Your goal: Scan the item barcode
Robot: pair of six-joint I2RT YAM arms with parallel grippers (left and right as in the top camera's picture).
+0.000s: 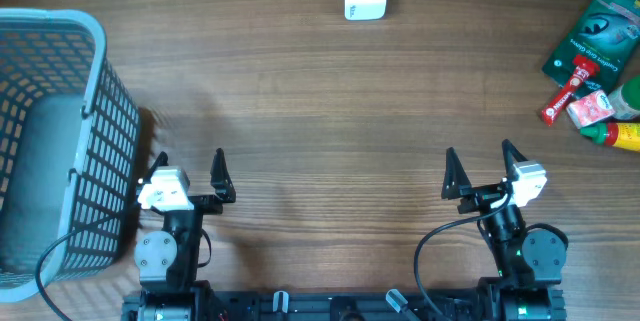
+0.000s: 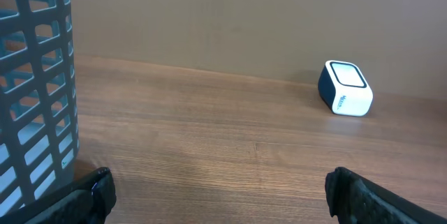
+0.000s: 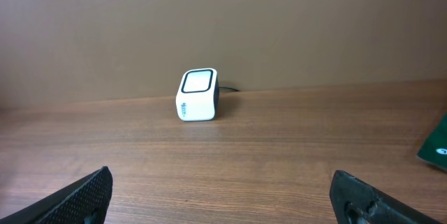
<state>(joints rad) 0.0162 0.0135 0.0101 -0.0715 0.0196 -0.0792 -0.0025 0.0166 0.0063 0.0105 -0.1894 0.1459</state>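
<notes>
A blue-grey lattice basket stands at the wooden table's left end.

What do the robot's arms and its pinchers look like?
The left arm and right arm are mostly black, with round grey joints. The left gripper and right gripper each have two pointy black fingers, like little horns, and a white block behind them. A black cable loops off each arm.

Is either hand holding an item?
No, the left hand and right hand are both open and empty, far from the items at the right edge.
</notes>
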